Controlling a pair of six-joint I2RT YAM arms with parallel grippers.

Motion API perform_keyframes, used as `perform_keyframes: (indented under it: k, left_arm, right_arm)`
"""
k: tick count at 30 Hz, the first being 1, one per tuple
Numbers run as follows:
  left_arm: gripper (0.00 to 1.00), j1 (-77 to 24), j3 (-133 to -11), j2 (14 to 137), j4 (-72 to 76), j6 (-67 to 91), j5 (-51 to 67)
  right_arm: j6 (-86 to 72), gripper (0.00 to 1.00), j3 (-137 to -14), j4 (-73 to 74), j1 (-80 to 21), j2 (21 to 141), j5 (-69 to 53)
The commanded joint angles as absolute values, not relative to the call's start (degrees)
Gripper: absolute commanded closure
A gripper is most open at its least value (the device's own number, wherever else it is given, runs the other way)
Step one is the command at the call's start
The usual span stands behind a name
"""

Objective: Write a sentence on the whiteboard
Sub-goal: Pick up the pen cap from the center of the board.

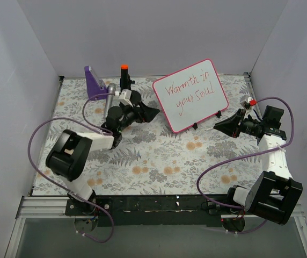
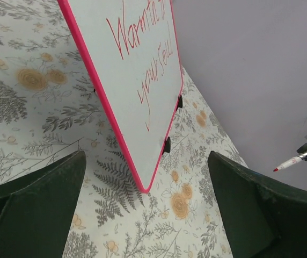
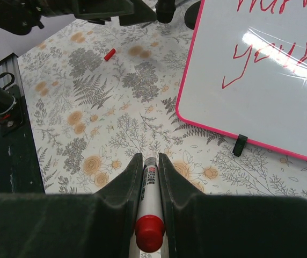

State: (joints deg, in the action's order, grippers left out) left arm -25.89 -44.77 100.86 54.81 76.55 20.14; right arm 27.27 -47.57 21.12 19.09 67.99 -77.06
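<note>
Only right wrist view shows red cap (image 3: 109,54) | one whiteboard (image 1: 199,115), one marker (image 3: 149,188) | left gripper (image 2: 147,161) wide | right gripper (image 3: 149,158) clamps marker

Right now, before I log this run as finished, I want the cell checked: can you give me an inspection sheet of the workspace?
Surface: floral-print mat, lying flat.
Job's things: whiteboard propped on black feet; sentence "Warmth in your soul" in red, two lines.
Clutter: purple stand and orange-topped black stand at back left; small red piece, perhaps a cap, loose on the mat.
Grippers: left gripper open, empty, near the board's edge; right gripper shut on red marker, clear of the board.
Cables: purple cables loop off both arms.
Surroundings: plain walls on three sides.
</note>
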Motion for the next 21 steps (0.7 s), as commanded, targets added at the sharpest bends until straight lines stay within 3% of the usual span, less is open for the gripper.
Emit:
perform_keyframes:
  k: [1,8,14,21]
  left_arm:
    - [0.02,-25.6,-40.1,84.0,37.6,73.7,12.3]
    - [0.02,-17.4,-37.7,70.9,5.0,78.5,15.9]
    - [0.02,-16.1,-38.8,68.6,-8.7,80.0,1.2]
    - [0.04,-16.1,-46.1,75.8,-20.8,76.4,-9.3]
  right_arm:
    - [29.1,0.99,-50.3,22.6,18.9,67.3,-77.3]
    - [29.5,0.99,-50.6,23.3,18.7,67.1,-77.9]
    - [29.6,0.99,-50.5,23.4,18.6,66.6,-77.3]
    - [29.5,0.99,-50.5,23.4,18.6,66.6,-77.2]
